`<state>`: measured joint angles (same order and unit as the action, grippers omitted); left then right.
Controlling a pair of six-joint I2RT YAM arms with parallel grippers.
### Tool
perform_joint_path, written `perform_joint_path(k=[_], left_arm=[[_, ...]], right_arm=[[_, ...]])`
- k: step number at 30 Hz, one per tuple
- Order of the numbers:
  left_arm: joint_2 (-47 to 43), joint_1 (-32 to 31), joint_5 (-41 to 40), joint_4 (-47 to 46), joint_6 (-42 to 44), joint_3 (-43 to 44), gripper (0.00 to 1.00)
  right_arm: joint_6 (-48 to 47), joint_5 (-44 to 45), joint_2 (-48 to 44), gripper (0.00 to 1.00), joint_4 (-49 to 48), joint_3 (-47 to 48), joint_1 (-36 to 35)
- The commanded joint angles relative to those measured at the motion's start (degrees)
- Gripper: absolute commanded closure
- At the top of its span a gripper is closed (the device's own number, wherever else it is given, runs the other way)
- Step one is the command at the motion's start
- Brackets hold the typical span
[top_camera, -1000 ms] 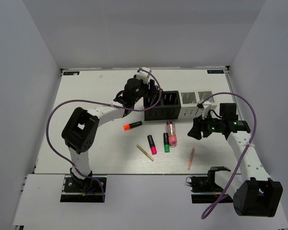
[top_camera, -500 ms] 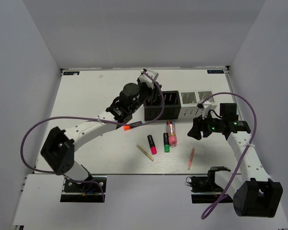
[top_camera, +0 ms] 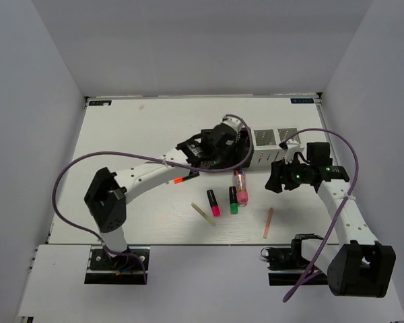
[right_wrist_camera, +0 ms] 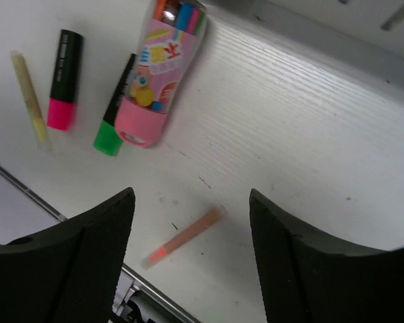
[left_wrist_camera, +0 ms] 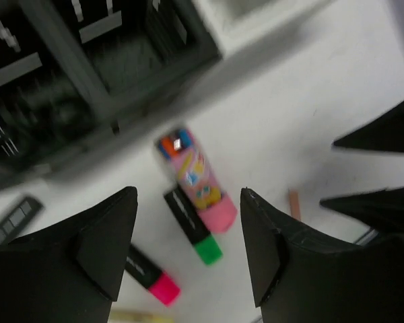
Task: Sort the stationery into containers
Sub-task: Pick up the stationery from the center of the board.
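Pen with pink end [left_wrist_camera: 196, 180] just beyond left hand [left_wrist_camera: 188, 195], untouched

No wording can be read. The clear plastic tube with a pink end [right_wrist_camera: 163, 74] carries a colourful printed label, its characters blurred. Two small dark stickers [top_camera: 301, 101] on the white bench [top_camera: 135, 134] are too small to read.
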<state>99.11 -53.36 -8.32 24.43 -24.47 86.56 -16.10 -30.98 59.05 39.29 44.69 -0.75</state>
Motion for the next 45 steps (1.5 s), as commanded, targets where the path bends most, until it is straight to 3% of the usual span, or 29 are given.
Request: perform_joint_path(k=[1, 10, 14, 25, 33, 45], left_arm=[[1.2, -3.0, -2.7, 14.2, -11.8, 1.4, 0.27], [5.6, -4.8, -3.3, 10.2, -24.7, -2.7, 0.28], [6.3, -5.3, -4.3, 1.5, -27.6, -7.5, 0.28], [13.0, -8.9, -11.1, -7.4, -28.3, -7.5, 0.27], [13.2, -11.8, -23.0, -11.6, -24.3, -8.9, 0.24], [19.0, -11.2, -27.6, -10.8, -24.1, -5.1, 0.21]], right_arm=[[3.7, 7.5, 1.4, 0.28, -1.0, 3.4, 0.1], [9.2, 11.4, 0.4, 0.24, -3.7, 2.5, 0.1], [9.9, 12.3, 0.3, 0.24, -4.0, 2.6, 0.1], [9.9, 11.5, -0.6, 0.26, -4.4, 2.2, 0.3], [9.8, 10.3, -1.0, 0.26, -4.3, 2.2, 0.1], [9.3, 9.6, -1.6, 0.26, -4.1, 2.1, 0.1]])
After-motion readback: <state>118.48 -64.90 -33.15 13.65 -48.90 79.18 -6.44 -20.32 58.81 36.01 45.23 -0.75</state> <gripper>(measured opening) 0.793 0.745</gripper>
